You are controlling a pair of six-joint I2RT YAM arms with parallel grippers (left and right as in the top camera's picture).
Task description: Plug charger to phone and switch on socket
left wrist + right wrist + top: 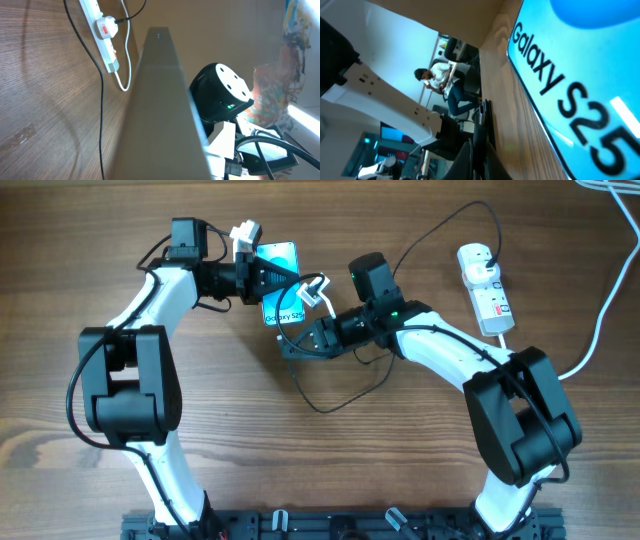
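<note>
- Clamping the phone (pixel 281 258), the left gripper (pixel 262 278) sits closed at eleven o'clock.
- Jaws together, the right gripper (pixel 312 298) is at the phone's six o'clock end; it holds the charger (pixel 320 408).
- At two o'clock lies the socket (pixel 487 288).

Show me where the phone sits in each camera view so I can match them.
Overhead: phone at upper centre, screen up.
Left wrist: likely the blurred grey slab up the middle, edge-on.
Right wrist: screen fills the right side, reading Galaxy S25.
Shared landmark: white power strip, far right overhead, top left in left wrist.
</note>
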